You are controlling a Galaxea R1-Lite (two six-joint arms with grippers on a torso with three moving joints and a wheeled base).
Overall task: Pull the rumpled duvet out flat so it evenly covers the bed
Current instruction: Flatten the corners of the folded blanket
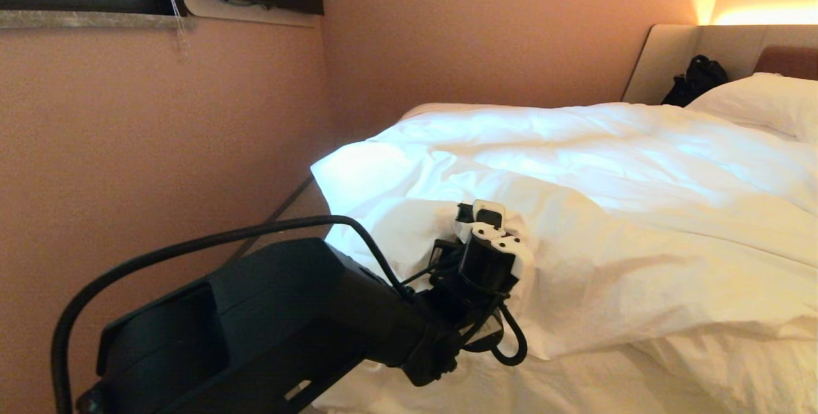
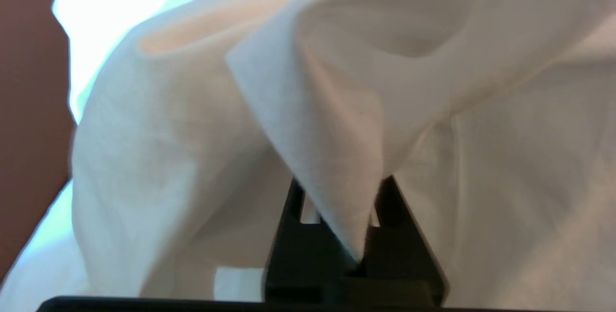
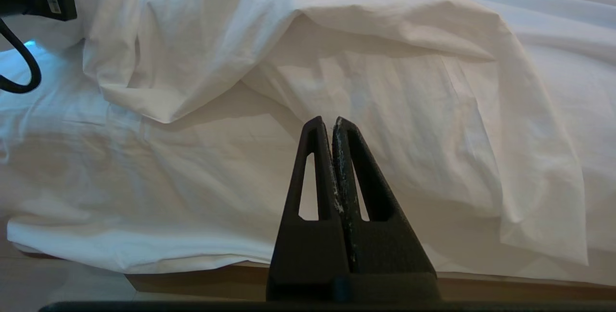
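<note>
At the left, the left tool (image 1: 489,235) is at the near corner of the bed (image 1: 575,388), its jaws pressed together on a fold of the duvet (image 1: 607,165). The left wrist view shows a peak of white cloth pinched between the dark fingers (image 2: 293,215). The duvet lies bunched up the mattress, its lower edge lifted and rumpled, with bare sheet (image 3: 144,182) showing below it along the foot of the bed. The step in hand looks like the grasp itself, just made. The next move likely calls for drawing that corner down and outward toward the foot, keeping the pinch firm so the thick cover does not slip free. To the right, the right tool (image 3: 332,126) hangs low before the bedside, jaws pressed together on nothing.
</note>
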